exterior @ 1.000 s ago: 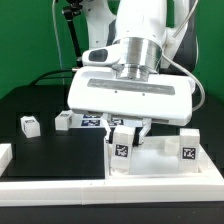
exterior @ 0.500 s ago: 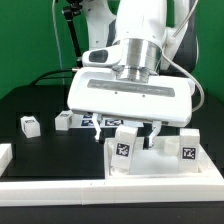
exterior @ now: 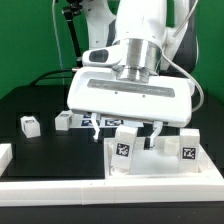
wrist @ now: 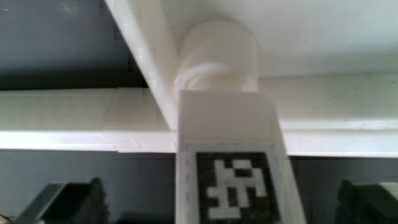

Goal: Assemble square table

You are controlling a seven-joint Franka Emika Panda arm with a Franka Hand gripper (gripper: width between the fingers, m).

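Item: my claw (exterior: pixel 131 128), wide open, straddling the upright leg (exterior: pixel 123 150) on the tabletop (exterior: pixel 160 162). Handling: I should lift straight up, touching nothing.

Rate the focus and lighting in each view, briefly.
Exterior view: even light and fairly sharp, with the upright leg and its tag clearly defined. Wrist view: soft and blurry, because the leg fills the frame close up, though its tag is readable, and the dark fingers are out of focus.
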